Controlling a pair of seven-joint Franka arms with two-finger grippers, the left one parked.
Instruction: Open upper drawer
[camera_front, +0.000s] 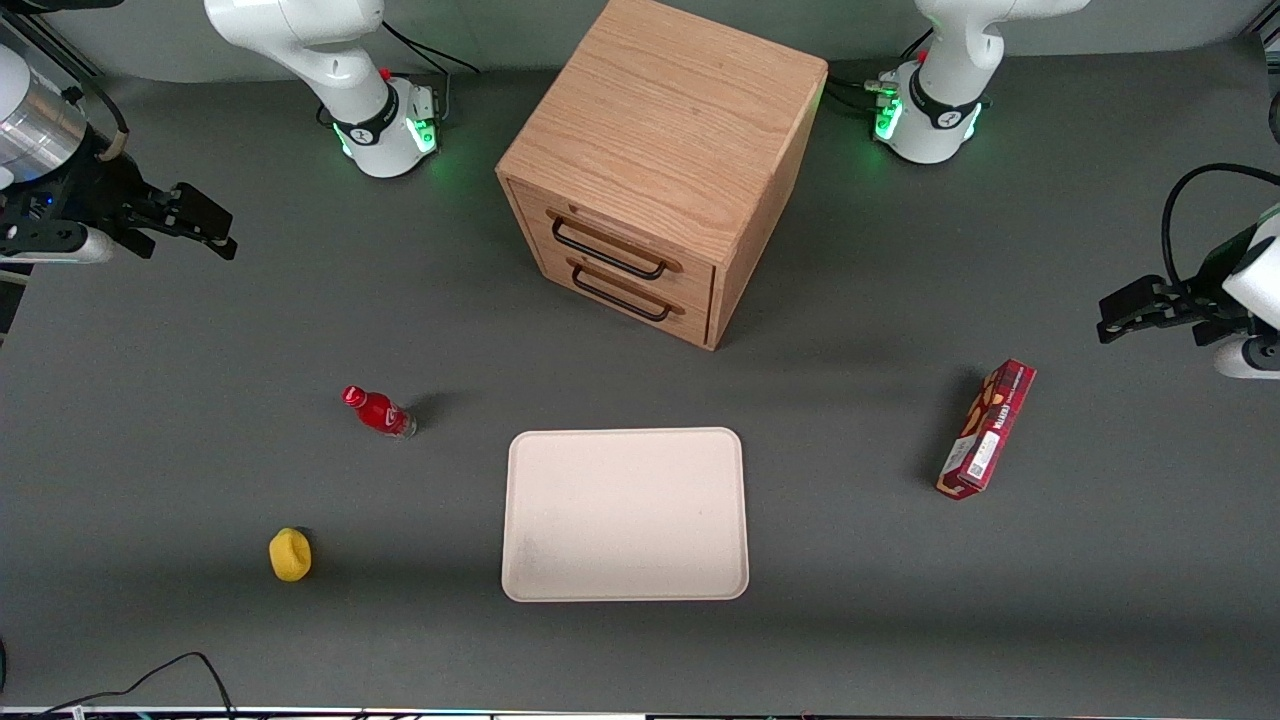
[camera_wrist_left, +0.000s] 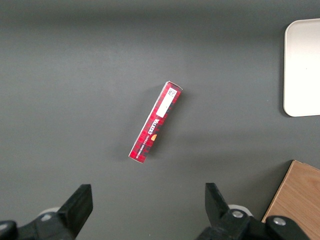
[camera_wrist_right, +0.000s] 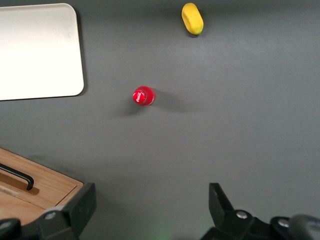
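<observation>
Near the working arm's end of the table, high above the grey surface: gripper (camera_front: 205, 225) hovering with fingers (camera_wrist_right: 82, 205) spread apart, holding nothing, well apart from the cabinet (camera_front: 665, 130)

On the cabinet's front, closed and flush: upper drawer (camera_front: 615, 243), sitting above the lower drawer (camera_front: 625, 290), each carrying a black bar handle

Nearer to the front camera than the cabinet: cream tray (camera_front: 625, 515) lying flat on the table (camera_front: 200, 640)

Beside the tray, toward the working arm's end: red bottle (camera_front: 380, 411) standing upright, and nearer still to the camera, yellow object (camera_front: 290, 555) resting on the surface

Toward the parked arm's end: red box (camera_front: 985, 430) lying on the table, well apart from the tray
</observation>
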